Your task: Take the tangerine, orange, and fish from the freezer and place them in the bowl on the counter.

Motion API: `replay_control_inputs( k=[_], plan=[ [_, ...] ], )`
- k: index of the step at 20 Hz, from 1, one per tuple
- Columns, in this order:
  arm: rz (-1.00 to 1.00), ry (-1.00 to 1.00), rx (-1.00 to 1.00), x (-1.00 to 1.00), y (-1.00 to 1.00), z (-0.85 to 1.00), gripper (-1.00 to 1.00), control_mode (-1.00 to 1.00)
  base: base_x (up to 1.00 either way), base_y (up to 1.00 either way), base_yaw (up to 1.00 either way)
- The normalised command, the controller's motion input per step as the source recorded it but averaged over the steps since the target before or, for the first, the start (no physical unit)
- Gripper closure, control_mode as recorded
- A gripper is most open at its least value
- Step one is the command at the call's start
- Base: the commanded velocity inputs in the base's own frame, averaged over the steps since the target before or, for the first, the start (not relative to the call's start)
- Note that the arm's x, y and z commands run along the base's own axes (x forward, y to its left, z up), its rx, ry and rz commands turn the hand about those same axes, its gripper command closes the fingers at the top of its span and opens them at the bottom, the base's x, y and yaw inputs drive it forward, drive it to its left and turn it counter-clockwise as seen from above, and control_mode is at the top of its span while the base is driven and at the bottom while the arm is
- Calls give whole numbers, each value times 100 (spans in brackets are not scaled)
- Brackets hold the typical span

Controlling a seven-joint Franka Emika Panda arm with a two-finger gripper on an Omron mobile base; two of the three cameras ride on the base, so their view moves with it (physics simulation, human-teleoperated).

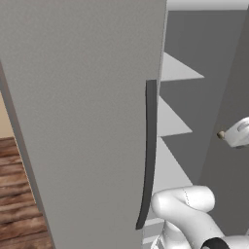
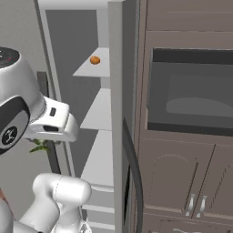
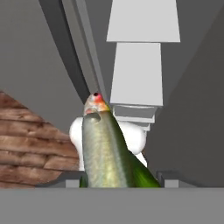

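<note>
Fish [image 3: 107, 148], greenish-silver with an orange-red head, sits clamped in the claw [image 3: 119, 180], rising between its tips. Beyond it stands the open freezer [image 1: 87, 121] with white shelves [image 2: 98, 111]; a small orange fruit [image 2: 94, 60] rests on the upper shelf.

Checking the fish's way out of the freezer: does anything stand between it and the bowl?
The bowl is outside these views, so that path can't be judged. The hand grips the fish; the freezer's open door stands close on the right.
</note>
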Motion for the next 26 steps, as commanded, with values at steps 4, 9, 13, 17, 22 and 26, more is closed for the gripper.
replay_control_inputs(
  k=[4,9,13,17,22,26],
  plan=[
    [-5,3,0,-16,28,0,100,-100,0,0,0],
    [-6,1,-3,-1,48,0,100,-100,0,0,0],
    [-1,0,-3,-1,19,-8,100,-100,0,0,0],
    [0,0,0,-2,1,0,100,100,-4,0,0],
    [0,0,0,0,0,0,100,100,-89,20,5],
    [0,0,0,0,0,0,100,100,-97,71,55]
  ],
)
